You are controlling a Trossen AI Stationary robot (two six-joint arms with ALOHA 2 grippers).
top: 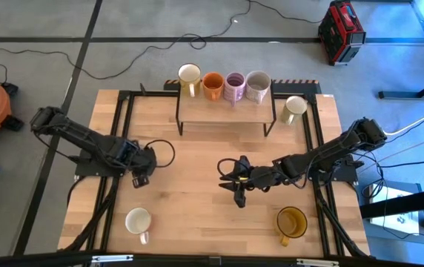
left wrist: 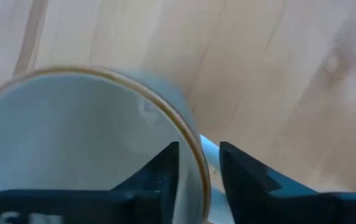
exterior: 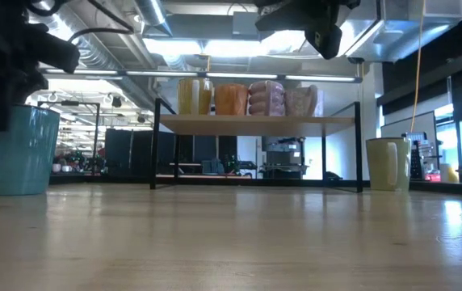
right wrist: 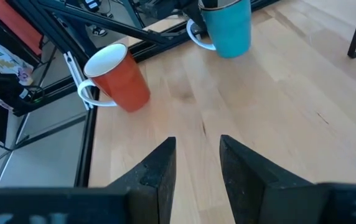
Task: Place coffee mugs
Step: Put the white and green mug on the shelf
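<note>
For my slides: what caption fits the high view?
Left end effector closes on a blue mug; right end effector hovers open; four mugs line the shelf.

Count of mugs, placed relative to the shelf (top: 227,111) on the counter (top: 197,185):

- Four on the shelf, in a row: cream mug (top: 189,75), orange mug (top: 213,84), lilac mug (top: 234,86), pale mug (top: 257,84).
- One cream mug (top: 294,109) just right of the shelf.
- One teal mug (right wrist: 228,25) at the left arm.
- Two well in front: white-rimmed mug (top: 138,221), amber mug (top: 291,222).

Eight mugs total. One shelf. Two arms.
</note>
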